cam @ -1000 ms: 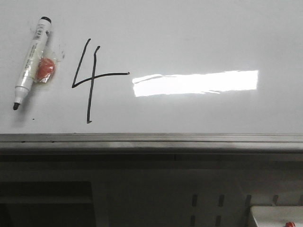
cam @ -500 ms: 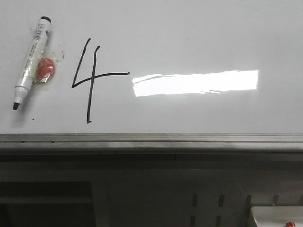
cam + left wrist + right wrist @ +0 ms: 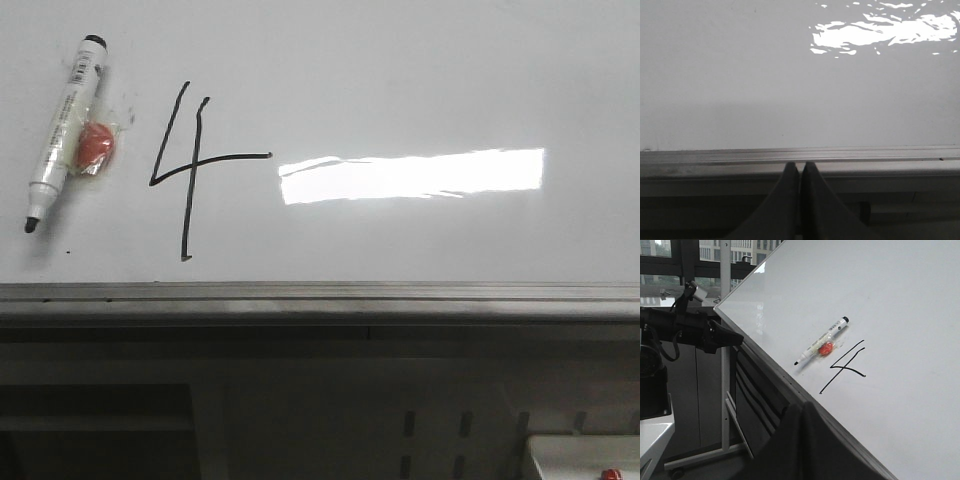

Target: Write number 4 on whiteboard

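Observation:
A thin black number 4 (image 3: 188, 170) is drawn on the whiteboard (image 3: 400, 80), left of the bright light reflection. It also shows in the right wrist view (image 3: 844, 367). A white marker (image 3: 62, 130) with a black cap and tip lies on the board to the left of the 4, with a small red object (image 3: 95, 145) beside it. My left gripper (image 3: 800, 166) is shut and empty, off the board at its grey rail (image 3: 790, 156). My right gripper (image 3: 800, 407) is shut and empty, below the board's edge. Neither gripper shows in the front view.
The grey metal rail (image 3: 320, 298) runs along the board's near edge, with a dark frame below it. A black arm (image 3: 685, 330) and a white base (image 3: 652, 432) stand beside the board in the right wrist view. A white box corner (image 3: 585, 455) sits at lower right.

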`<state>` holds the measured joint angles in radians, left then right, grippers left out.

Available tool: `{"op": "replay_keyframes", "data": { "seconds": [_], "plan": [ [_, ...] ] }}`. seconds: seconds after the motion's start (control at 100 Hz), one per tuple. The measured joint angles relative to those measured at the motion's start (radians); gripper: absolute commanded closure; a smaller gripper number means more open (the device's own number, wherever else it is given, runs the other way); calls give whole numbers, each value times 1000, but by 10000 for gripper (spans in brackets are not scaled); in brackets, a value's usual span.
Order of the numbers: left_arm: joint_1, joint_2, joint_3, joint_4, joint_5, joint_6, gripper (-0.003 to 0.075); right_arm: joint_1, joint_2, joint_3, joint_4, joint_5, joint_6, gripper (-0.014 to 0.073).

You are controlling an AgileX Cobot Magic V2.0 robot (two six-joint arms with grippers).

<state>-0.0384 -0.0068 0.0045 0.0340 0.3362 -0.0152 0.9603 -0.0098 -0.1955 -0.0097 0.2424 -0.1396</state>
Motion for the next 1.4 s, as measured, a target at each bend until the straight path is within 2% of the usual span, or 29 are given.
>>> {"op": "replay_keyframes", "data": {
  "seconds": [0.12, 0.22, 0.36, 0.62, 0.78, 0.9, 1.1, 1.4],
  "plan": [
    [0, 0, 0, 0, 0, 0, 741, -16, 0, 0, -2, 0, 0, 648],
    [0, 0, 0, 0, 0, 0, 741, -91, 0, 17, -6, -4, 0, 648],
    [0, 0, 0, 0, 0, 0, 741, -295, 32, 78, -8, -71, 0, 648],
    [0, 0, 0, 0, 0, 0, 741, -741, 69, 206, -8, -160, 0, 648],
    [0, 0, 0, 0, 0, 0, 741, -922, 64, 206, -8, -158, 2, 648],
    [0, 0, 0, 0, 0, 0, 741, -987, 25, 206, -8, -90, 2, 648],
    [0, 0, 0, 0, 0, 0, 741, -1002, 1, 206, -8, 81, 2, 648],
    [0, 0, 0, 0, 0, 0, 741, -1002, 1, 206, -8, 90, 2, 648]
  ]
}}
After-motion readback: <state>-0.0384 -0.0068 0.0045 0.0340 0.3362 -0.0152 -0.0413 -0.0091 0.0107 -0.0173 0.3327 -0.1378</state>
